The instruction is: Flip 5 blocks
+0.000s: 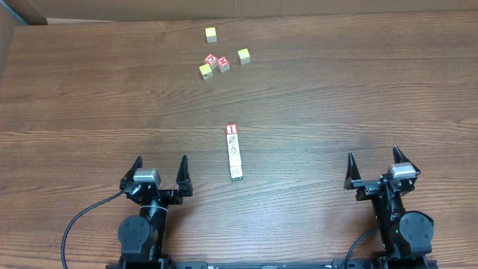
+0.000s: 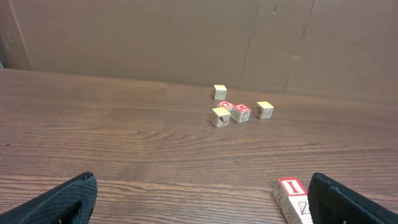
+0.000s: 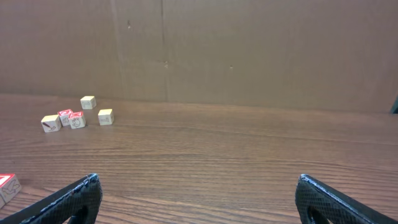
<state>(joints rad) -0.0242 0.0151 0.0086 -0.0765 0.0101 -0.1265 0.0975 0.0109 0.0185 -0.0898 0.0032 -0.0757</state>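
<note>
Left claw [image 1: 160, 161], lower left: released, jaws wide. Five blocks [image 1: 234, 152] in one touching row at frame centre: red-bordered at far end, green at near end, drawings too small to read. Upper centre: three yellow-faced cubes [image 1: 243, 55], two red-faced cubes [image 1: 223, 64]. Right claw [image 1: 374, 155], lower right: released. Open tabletop [image 1: 89, 97] both sides of row. Left wrist view cuts row off.

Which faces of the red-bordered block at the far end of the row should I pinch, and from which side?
Pinch the red-bordered block on its left and right faces, coming straight down from above. Its near face butts against the next block, so only the sides and far face are free.
</note>
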